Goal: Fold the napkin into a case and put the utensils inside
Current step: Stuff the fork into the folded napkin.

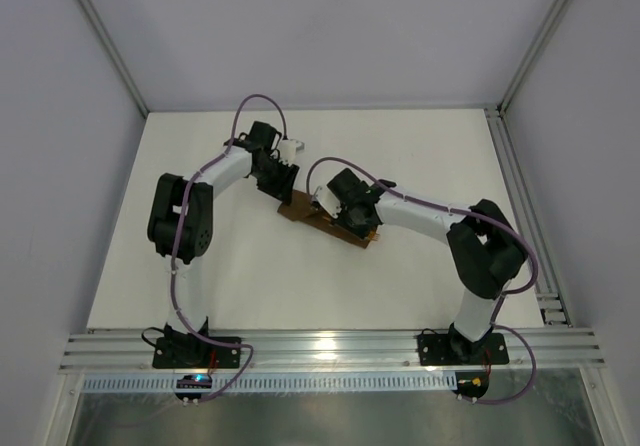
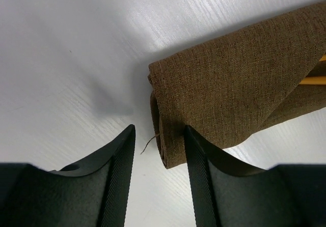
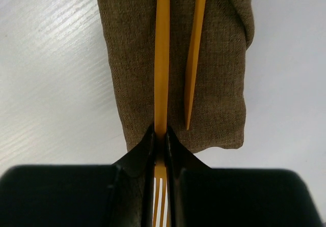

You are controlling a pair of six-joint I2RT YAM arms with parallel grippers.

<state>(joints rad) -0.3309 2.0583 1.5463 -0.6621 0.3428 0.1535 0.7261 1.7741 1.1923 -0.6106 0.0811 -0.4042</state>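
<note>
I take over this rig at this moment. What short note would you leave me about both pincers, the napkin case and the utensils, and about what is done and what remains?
Left pincer: open, its jaws on either side of one end of the case, not clamped.
Right pincer: shut on the fork, close to the tines.
Things: the fork and the pointed piece lie lengthwise on the case, their far ends under a fold. The tines stick out past the near edge.
Done: the folding.
Left: probably push the fork further in, then release it.
</note>
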